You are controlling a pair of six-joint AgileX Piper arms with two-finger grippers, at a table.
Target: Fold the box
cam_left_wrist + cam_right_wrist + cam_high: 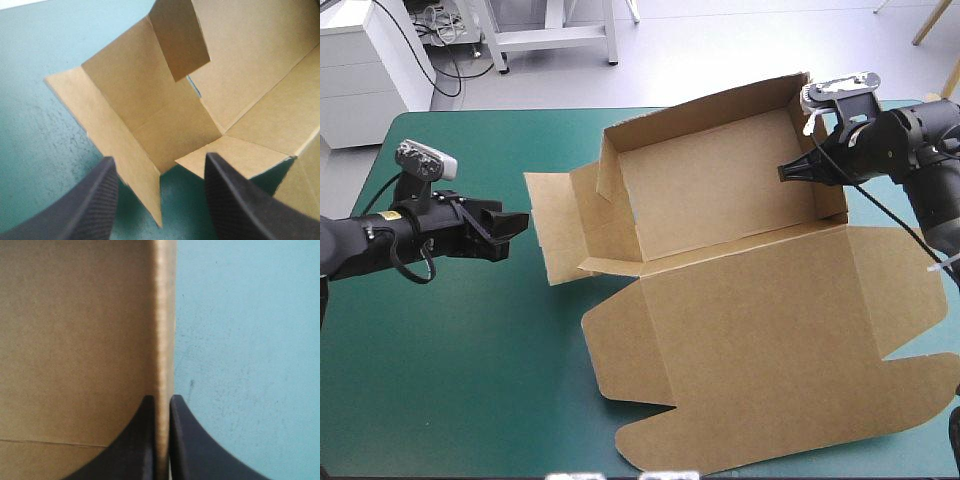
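The brown box (760,340) is seen on the teal-green cover (470,360), its tray half raised at centre and its lid laid flat toward 6 o'clock. The tray's 3 o'clock wall (164,340) is clamped by the right gripper (785,172). The left gripper (523,222), fingers spread wide, is held at 9 o'clock, just beside the end flaps (115,130).
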